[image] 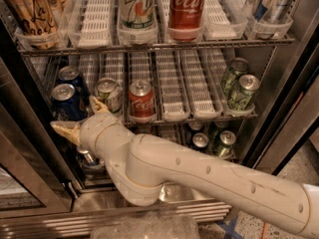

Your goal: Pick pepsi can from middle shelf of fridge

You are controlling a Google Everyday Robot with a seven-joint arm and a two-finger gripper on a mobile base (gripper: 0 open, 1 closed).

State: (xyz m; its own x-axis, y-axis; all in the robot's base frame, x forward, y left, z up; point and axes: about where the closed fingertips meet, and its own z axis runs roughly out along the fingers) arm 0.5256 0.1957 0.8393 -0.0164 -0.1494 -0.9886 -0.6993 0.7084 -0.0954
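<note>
Two dark blue pepsi cans stand in the leftmost lane of the middle shelf (169, 114) of the fridge (279, 73): the front can (66, 101) and a second can (73, 77) behind it. My gripper (80, 116) is open just below and in front of the front can, one fingertip (60, 128) at its lower left and the other (97, 104) at its right. The can sits just above the gap between them, not grasped. My white arm runs from the lower right.
On the middle shelf a white-and-green can (108, 93), a red Coca-Cola can (141, 100) and two green cans (240, 89) stand. The top shelf holds a 7up bottle (134, 9) and a Coca-Cola bottle (185, 7). More cans (209, 141) sit on the bottom shelf.
</note>
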